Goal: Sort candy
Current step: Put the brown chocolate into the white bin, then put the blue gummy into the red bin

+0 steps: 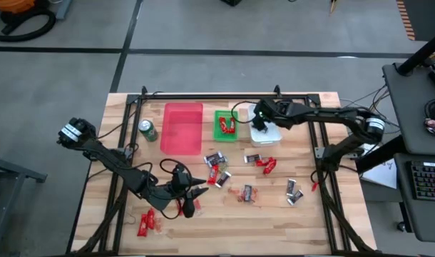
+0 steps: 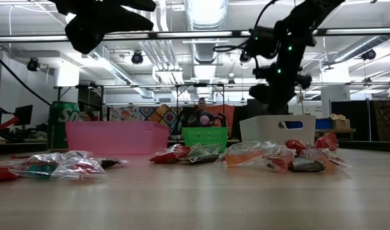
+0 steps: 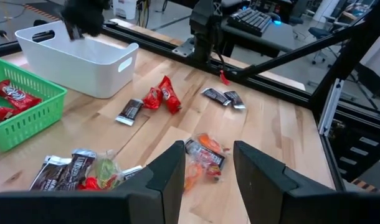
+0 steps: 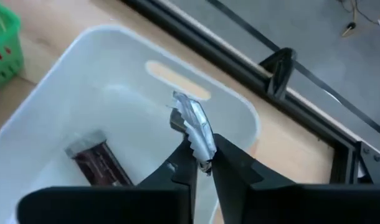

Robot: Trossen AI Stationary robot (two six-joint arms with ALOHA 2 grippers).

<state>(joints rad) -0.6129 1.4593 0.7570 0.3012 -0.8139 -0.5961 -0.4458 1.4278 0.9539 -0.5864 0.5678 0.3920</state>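
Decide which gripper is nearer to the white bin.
Right. The right gripper hangs directly over the white bin, pinching a silver-wrapped candy. The left gripper is across the table, above loose candies near the front edge.

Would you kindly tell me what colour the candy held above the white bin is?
Silver, a crinkled foil wrapper pinched in the right tool; right wrist view shows it best.

Wrapped candy scattered on the table and partly sorted into bins.

Red-wrapped pieces (image 1: 227, 127) lie in the green basket at 12 o'clock; a dark bar (image 4: 98, 163) lies flat in the white bin, and a silver-wrapped piece (image 4: 194, 127) stands upright above it. Dark and red pieces (image 1: 216, 170) cluster at centre, an orange one (image 3: 204, 159) nearby, two dark ones (image 1: 294, 192) toward 4 o'clock, two red ones (image 1: 147, 222) at 7 o'clock.
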